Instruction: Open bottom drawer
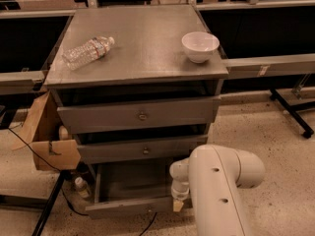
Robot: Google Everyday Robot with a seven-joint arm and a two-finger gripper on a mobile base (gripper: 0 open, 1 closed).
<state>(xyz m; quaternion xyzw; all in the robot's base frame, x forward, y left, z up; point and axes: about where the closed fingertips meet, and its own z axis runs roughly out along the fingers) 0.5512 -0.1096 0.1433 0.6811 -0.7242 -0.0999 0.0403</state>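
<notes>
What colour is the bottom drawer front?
The bottom drawer is grey, camera view; the gripper is at its right end.

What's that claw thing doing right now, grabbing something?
Gripper: down at the bottom drawer front; open or closed cannot be told.

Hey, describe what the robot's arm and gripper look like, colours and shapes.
The arm is a thick, smooth, cream-white tube with rounded joints and two small dark holes on its side; no cables show. The gripper, pale with a tan tip, is at the front of the bottom drawer, near its right end.
</notes>
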